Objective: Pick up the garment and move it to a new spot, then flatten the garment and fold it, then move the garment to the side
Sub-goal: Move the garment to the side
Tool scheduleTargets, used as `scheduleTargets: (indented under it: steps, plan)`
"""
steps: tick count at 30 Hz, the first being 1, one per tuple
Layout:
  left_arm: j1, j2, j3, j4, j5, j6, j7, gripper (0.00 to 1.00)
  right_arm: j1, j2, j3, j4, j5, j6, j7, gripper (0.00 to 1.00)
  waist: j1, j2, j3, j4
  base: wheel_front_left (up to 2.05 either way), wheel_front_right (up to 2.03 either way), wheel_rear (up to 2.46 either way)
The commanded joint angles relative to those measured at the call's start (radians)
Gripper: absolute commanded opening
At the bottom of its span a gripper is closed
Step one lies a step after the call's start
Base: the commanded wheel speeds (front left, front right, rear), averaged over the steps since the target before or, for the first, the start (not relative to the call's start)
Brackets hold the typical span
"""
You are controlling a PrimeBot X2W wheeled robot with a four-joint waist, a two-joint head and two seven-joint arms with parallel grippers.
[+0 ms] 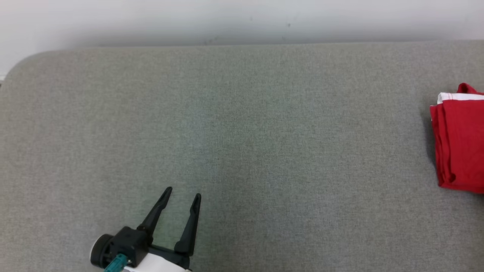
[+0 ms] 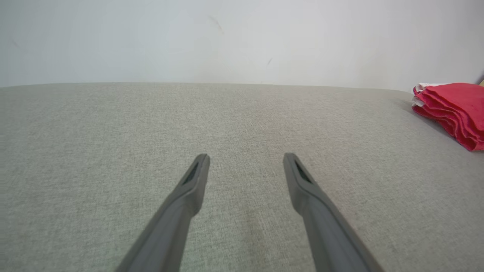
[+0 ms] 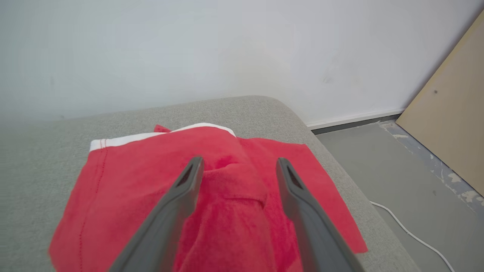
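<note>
Your right gripper (image 3: 239,161) hangs with jaws spread and empty just over the folded garment (image 3: 113,189) at the right end of the cushion (image 1: 242,132), left gripper (image 1: 183,192) likewise released over its near left, so I judge the move aside done: lift straight off without snagging.

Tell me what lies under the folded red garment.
The red garment rests on the grey cushion, near its right end. Its layers show stacked at the edge; the patch of cushion beneath them is covered.
</note>
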Motion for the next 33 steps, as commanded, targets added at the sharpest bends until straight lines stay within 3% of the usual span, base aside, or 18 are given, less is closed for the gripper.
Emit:
scheduleTargets:
  steps: [1,10,19,25,33]
  plan:
    - [0.009,-0.005,0.006,0.005,-0.005,0.002,0.0,1.0,0.039,0.006,-0.004,-0.038,-0.02,0.0,-0.024,1.0,-0.0001,0.0,-0.025,0.004,0.0,0.0,0.0]
    - [0.073,-0.028,0.049,0.013,-0.023,0.035,0.0,1.0,0.242,0.041,-0.01,-0.272,-0.097,0.0,-0.14,1.0,-0.0001,0.0,-0.155,0.024,0.0,0.0,0.0]
    - [0.161,-0.033,0.126,0.001,-0.008,0.099,0.0,1.0,0.423,0.15,0.002,-0.433,-0.224,0.0,-0.288,1.0,-0.0001,0.0,-0.256,0.03,0.0,0.0,0.0]
    - [0.202,-0.031,0.162,-0.005,0.026,0.115,0.0,1.0,0.521,0.28,0.018,-0.446,-0.336,0.0,-0.364,1.0,-0.0001,0.0,-0.296,0.025,0.0,0.0,0.0]
    - [0.236,-0.037,0.184,0.015,0.03,0.121,0.0,1.0,0.612,0.352,0.12,-0.369,-0.388,0.0,-0.396,1.0,-0.0001,0.0,-0.327,0.022,0.0,0.0,0.0]
